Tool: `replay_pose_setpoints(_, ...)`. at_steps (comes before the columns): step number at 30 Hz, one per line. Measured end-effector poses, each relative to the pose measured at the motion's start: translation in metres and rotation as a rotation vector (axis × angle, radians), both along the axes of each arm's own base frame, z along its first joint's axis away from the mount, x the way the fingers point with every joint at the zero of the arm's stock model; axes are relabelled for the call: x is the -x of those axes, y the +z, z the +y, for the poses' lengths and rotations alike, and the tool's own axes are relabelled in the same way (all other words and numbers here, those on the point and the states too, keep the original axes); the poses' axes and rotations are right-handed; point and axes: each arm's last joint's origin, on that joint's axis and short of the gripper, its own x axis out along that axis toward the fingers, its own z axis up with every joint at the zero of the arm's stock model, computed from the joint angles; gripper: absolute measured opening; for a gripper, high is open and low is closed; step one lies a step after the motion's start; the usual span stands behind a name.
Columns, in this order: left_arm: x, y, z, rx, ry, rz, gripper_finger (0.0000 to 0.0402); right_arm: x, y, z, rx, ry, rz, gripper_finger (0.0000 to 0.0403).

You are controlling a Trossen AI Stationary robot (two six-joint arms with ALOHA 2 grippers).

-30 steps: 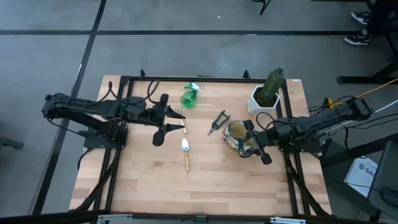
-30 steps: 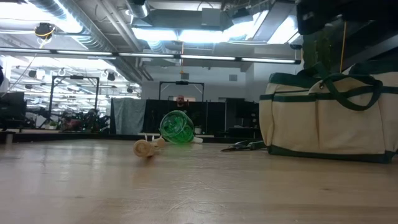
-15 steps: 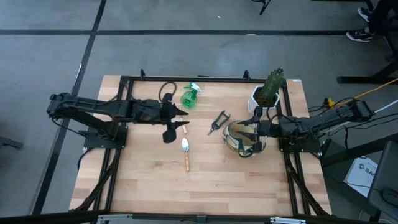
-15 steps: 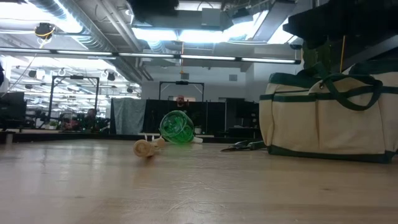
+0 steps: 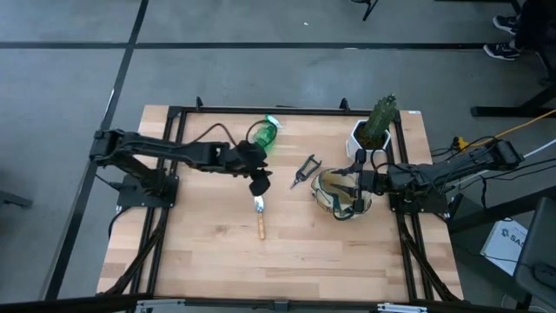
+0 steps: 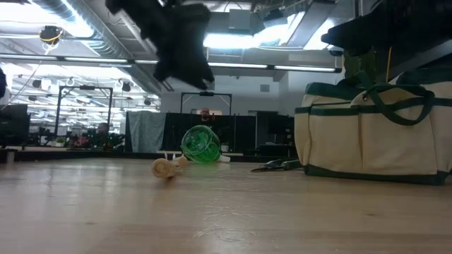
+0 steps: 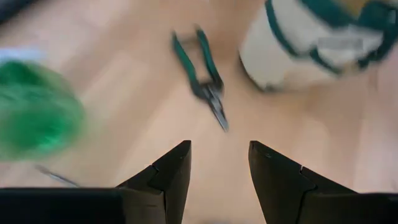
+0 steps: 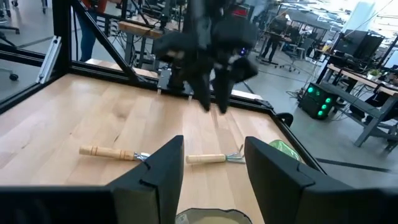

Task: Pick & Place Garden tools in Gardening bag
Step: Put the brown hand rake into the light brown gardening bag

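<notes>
The beige gardening bag [image 5: 334, 196] with green trim stands right of centre, open side up. A green spray bottle [image 5: 265, 133] lies at the far middle. Green-handled shears [image 5: 305, 169] lie left of the bag. The trowel [image 5: 259, 217] and the hand fork [image 8: 208, 159] lie at the middle. My left gripper [image 5: 258, 184] hangs open above the fork, slanting down, clear of the table. My right gripper [image 8: 208, 168] is part open over the bag, pointing level toward the table's left, with nothing between its fingers.
A white pot with a green plant [image 5: 373, 130] stands at the far right corner, just behind the bag. A black frame runs along the table's edges. Bare wood lies along the near half of the table.
My left gripper has gone toward the table's right edge and down, rolling as it went, and now hangs over the fork near the trowel's blade. My right gripper has swung from the bag's near side to point across the bag's top. No tool has moved.
</notes>
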Motion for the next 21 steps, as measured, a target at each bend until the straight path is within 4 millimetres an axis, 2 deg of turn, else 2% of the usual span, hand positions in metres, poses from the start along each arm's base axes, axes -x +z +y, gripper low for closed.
replay_pose_setpoints(2,-0.001,-0.009,0.001,0.065,-0.063,0.052,0.0157,0.000,0.000,0.000,0.000,0.000,0.000,0.0172)
replay_pose_setpoints(4,0.000,-0.015,0.001,0.146,-0.056,0.090,0.0157,0.000,0.000,0.000,0.000,0.000,0.000,0.0172)
replay_pose_setpoints(10,0.005,-0.032,0.004,0.276,0.209,0.204,0.0157,0.000,0.000,0.000,-0.001,0.006,0.000,0.0172)
replay_pose_setpoints(17,-0.002,-0.057,0.008,0.319,0.516,0.226,0.0157,0.000,0.000,0.000,0.000,0.012,0.004,0.0172)
replay_pose_setpoints(21,-0.006,-0.075,0.009,0.320,0.614,0.258,0.0157,0.000,-0.001,0.000,-0.032,0.008,0.008,0.0172)
